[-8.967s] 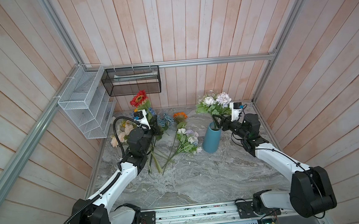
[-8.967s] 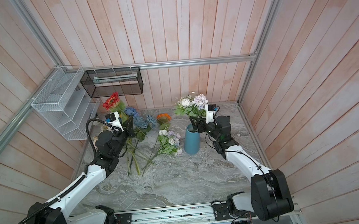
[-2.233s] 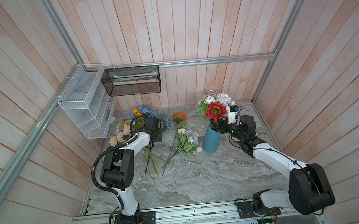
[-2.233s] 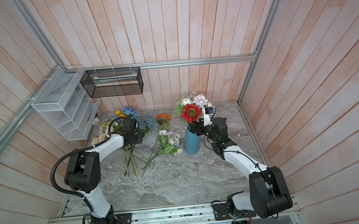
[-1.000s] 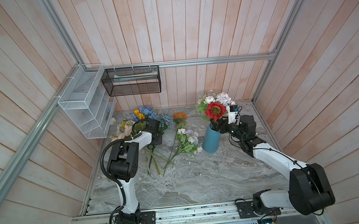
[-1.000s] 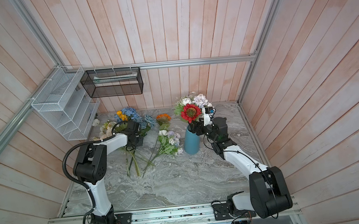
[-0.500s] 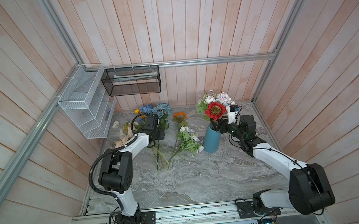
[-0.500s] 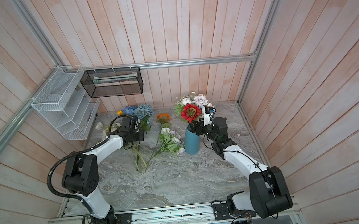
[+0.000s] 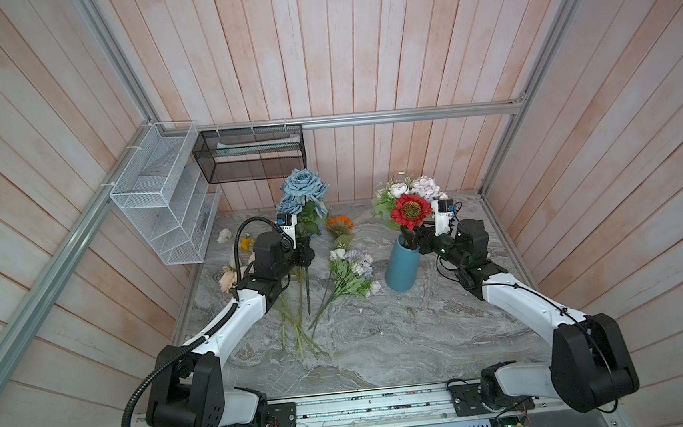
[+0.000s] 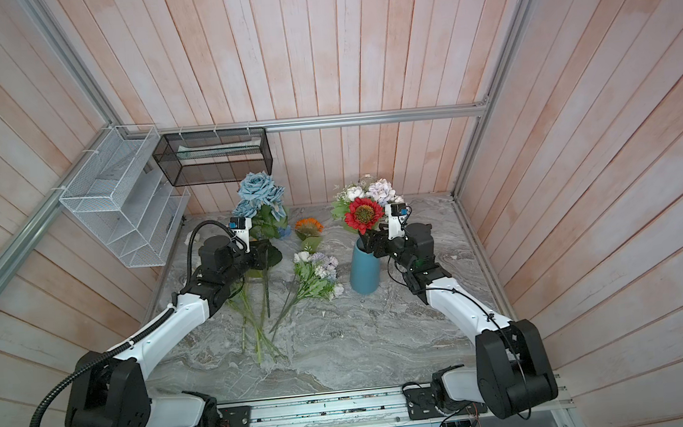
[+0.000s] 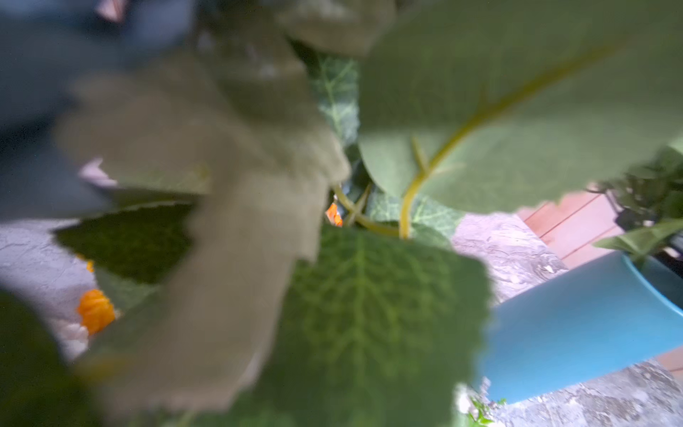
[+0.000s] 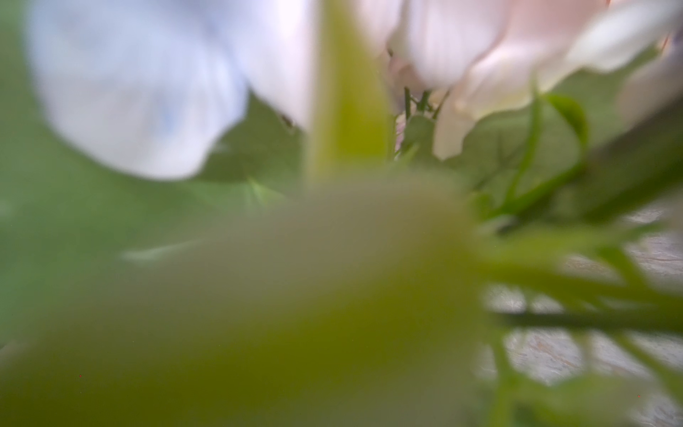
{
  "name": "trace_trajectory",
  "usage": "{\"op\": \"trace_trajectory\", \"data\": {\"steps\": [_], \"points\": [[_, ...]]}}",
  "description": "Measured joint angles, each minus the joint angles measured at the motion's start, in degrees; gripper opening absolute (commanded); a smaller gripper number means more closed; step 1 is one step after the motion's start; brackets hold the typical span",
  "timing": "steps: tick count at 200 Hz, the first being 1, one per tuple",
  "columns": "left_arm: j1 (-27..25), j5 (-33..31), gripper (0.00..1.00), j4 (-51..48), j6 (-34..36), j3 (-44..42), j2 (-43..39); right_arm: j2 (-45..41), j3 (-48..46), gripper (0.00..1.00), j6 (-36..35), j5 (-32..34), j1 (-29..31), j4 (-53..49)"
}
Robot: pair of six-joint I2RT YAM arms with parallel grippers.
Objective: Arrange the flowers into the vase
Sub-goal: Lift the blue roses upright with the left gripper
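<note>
A: Found the left pincer [image 9: 304, 254] clamped shut on the stem of the blue roses [image 9: 302, 190], a little left of the middle of the surface. Stem held near upright, blooms on top, cut end pointing down toward the loose stems [image 9: 299, 334].

B: And the vase [image 9: 402, 269]?

A: Placed it to the right of that pincer, well apart, mouth up and already crowded with the red daisy [image 9: 411, 210] and pale blooms [image 9: 423, 185]. Judged a carry rightward over the lilac-and-white sprig [image 9: 352, 266], then a drop along the stem's own line.

B: Nearer arm?

A: Saw the right pincer [image 9: 413, 239] at the vase mouth, jaws apart beside the daisy's stem. Could not tell about any touch. Reckoned it the nearer, yet counted the roses as the left arm's load.

B: Surface and room?

A: Grey marbled surface [image 9: 404, 343], strewn at left with a peach bloom [image 9: 227, 280], an orange daisy [image 9: 340, 223] farther right and back, bare toward the near edge. White wire rack [image 9: 165, 220] on the left wall, black mesh basket [image 9: 252, 155] on the far wall, plank walls [image 9: 360, 54] all round.
</note>
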Motion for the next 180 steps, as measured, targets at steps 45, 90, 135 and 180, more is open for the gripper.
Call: {"op": "trace_trajectory", "data": {"steps": [45, 90, 135, 180], "points": [[0.0, 2.6, 0.00, 7.2, -1.1, -3.2, -4.3, -0.4, 0.0, 0.78, 0.0, 0.0, 0.0, 0.0], [0.0, 7.0, 0.00, 14.8, -3.6, -2.9, -9.4, -0.4, 0.0, 0.78, 0.0, 0.0, 0.0, 0.0], [-3.1, 9.4, 0.00, 26.1, -6.3, -2.6, -10.2, -0.4, 0.0, 0.78, 0.9, 0.5, 0.0, 0.0], [-11.3, 7.7, 0.00, 41.4, -6.6, -1.8, -5.7, -0.3, 0.0, 0.78, 2.8, 1.6, 0.0, 0.0]]}}
